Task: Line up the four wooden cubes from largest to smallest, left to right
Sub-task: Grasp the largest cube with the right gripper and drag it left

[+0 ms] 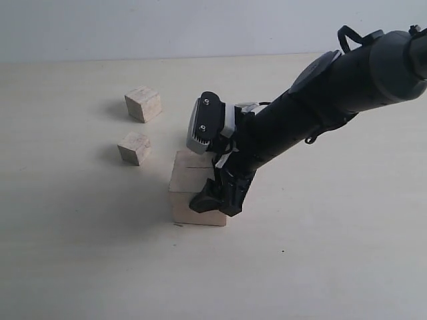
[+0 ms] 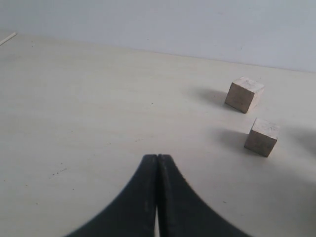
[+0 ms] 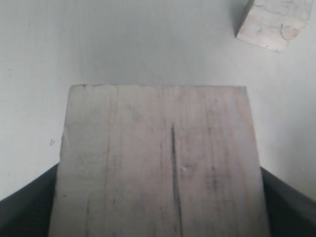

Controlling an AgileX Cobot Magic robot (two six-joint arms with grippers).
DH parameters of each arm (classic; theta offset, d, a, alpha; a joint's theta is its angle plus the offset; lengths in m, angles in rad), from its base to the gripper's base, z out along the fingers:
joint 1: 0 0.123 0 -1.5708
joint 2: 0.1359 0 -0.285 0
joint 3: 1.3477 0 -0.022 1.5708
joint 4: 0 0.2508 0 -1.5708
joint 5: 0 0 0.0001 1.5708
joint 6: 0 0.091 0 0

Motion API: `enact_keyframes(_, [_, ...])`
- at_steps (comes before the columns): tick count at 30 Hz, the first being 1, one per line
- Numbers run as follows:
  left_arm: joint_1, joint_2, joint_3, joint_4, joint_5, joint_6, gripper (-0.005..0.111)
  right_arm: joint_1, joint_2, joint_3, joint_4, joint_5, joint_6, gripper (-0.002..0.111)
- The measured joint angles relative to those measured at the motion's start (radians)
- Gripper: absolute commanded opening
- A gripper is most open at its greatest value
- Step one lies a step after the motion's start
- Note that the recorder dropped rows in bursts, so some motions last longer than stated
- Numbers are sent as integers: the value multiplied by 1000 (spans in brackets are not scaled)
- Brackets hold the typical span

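Three of the wooden cubes show. The largest cube (image 1: 189, 175), pale with a thin saw-line, stands mid-table and fills the right wrist view (image 3: 158, 158). My right gripper (image 1: 220, 197) (image 3: 160, 197) straddles it, with a black finger (image 3: 24, 210) close against each side; any gap is hidden by the cube's top. To the left, two smaller cubes stand apart: one farther back (image 1: 143, 104) (image 2: 244, 94) and a smaller one nearer (image 1: 134, 147) (image 2: 261, 137). A smaller cube (image 3: 270, 22) also lies beyond the large one. My left gripper (image 2: 158, 157) is shut on nothing, well above the table.
The pale table (image 1: 320, 253) runs back to a plain light wall (image 1: 200, 27). The right arm (image 1: 333, 87) slants down from the upper right across the table's middle.
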Motion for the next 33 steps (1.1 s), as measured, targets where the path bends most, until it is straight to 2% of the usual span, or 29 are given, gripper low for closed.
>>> enact_keyframes(6, [0, 0, 0, 0, 0, 0, 0, 0, -31, -19, 102, 9, -3, 0])
enact_keyframes(10, [0, 0, 0, 0, 0, 0, 0, 4, -33, -97, 117, 81, -5, 0])
enact_keyframes(16, [0, 0, 0, 0, 0, 0, 0, 64, -33, -235, 108, 80, -5, 0])
enact_keyframes(20, [0, 0, 0, 0, 0, 0, 0, 123, -20, -326, 31, 38, 7, 0])
enact_keyframes(24, [0, 0, 0, 0, 0, 0, 0, 164, 37, -385, -90, 27, 140, 0])
enact_keyframes(28, [0, 0, 0, 0, 0, 0, 0, 175, 102, -418, -207, 27, 281, 0])
enact_keyframes(33, [0, 0, 0, 0, 0, 0, 0, 175, 148, -429, -317, 26, 344, 0])
